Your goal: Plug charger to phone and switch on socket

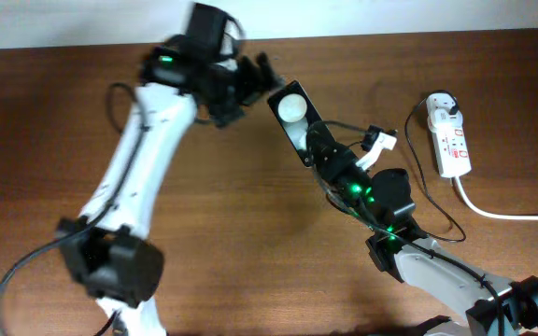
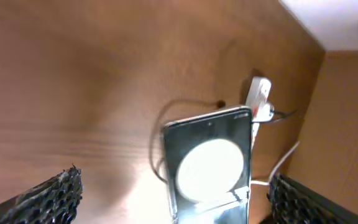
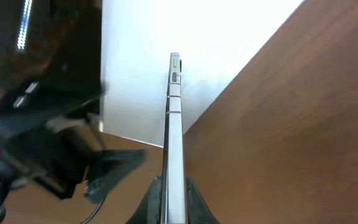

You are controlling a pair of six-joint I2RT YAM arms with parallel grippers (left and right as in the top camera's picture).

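While right hand (image 3: 174,200) clamps phone (image 3: 174,124) edge-on — left hand (image 2: 176,196) gapes (phone between, untouched).

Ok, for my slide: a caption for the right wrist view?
Right gripper clamps the phone, seen edge-on, table behind.

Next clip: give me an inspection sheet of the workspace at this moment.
Surface: brown wooden table.
Job's things: phone held in the right hand; charger lying loose on the table, not in the phone; socket to the right, adapter plugged in.
Clutter: nothing seen.
Hands: right hand shut on the phone; left hand open near it.
Cables: thick white cord runs right from the socket.
Surroundings: white strip beyond the far edge.
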